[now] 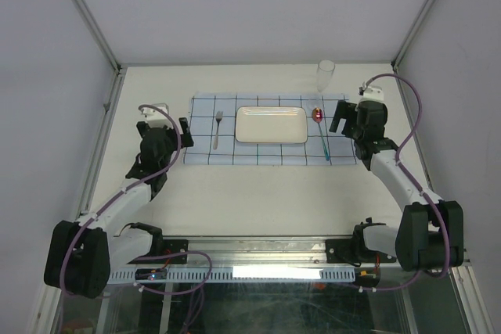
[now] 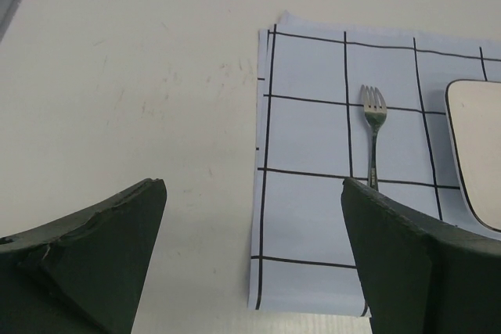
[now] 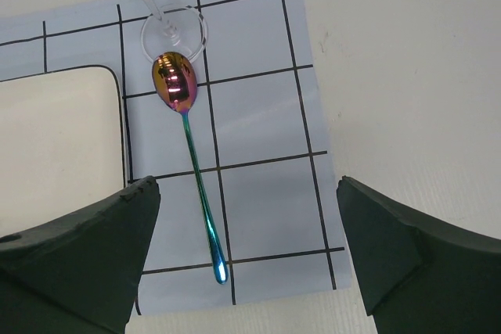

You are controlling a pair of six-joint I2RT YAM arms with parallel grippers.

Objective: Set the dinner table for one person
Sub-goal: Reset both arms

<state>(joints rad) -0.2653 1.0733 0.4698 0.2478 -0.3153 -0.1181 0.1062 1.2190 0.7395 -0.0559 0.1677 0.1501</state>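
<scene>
— Top external is showing what, left to right?
— Left gripper (image 2: 254,185) is gaping wide, empty. Fork (image 1: 218,129) is lying at nine o'clock of the plate (image 1: 270,124), spoon (image 1: 322,134) at three, glass (image 1: 326,74) at one; plate and glass are looking empty. Right gripper (image 3: 249,185) is gaping too.
— And the table (image 1: 258,193)?
— It is lying under everything. I am judging it stiff and heavy, with nothing to grip.

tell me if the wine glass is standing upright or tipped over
Upright: the glass stands on its round foot on the cloth's far right corner, stem rising to the bowl, just beyond the spoon.
</scene>
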